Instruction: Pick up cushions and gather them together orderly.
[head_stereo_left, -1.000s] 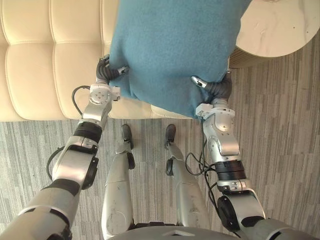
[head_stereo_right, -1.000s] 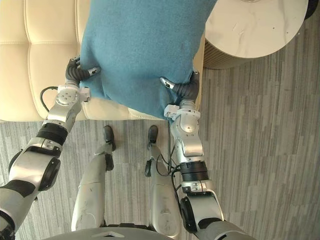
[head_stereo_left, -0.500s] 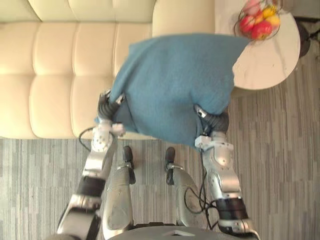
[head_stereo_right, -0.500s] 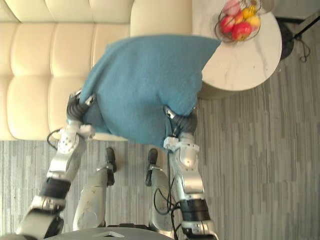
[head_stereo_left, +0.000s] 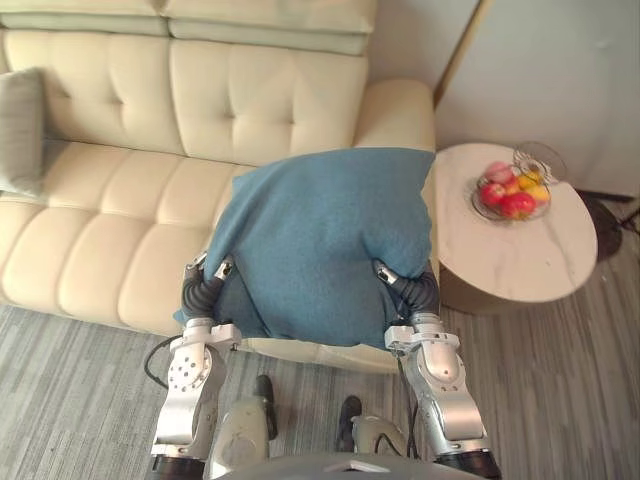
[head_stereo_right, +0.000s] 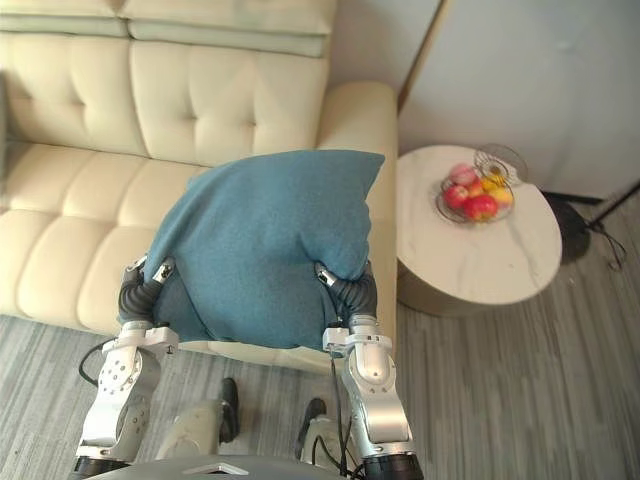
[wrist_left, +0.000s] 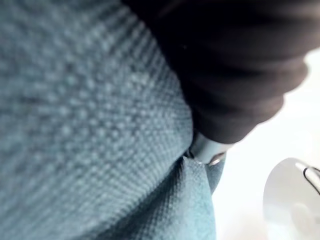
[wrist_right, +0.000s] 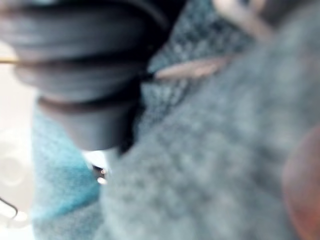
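A cream tufted sofa (head_stereo_left: 120, 230) stands on a floor (head_stereo_left: 560, 400) of grey striped carpet, its seat split into padded squares and its backrest buttoned; a paler, greenish padded band runs along the top of the backrest; at the sofa's left end a grey cushion (head_stereo_left: 20, 130) stands upright on the seat, leaning on the backrest, partly cut off by the picture's edge; just beside the sofa's right arm a round table (head_stereo_left: 520, 255) with a pale stone-like top stands on the carpet; a wire bowl (head_stereo_left: 512, 192) of red, orange and yellow fruit sits on its top, toward the far edge
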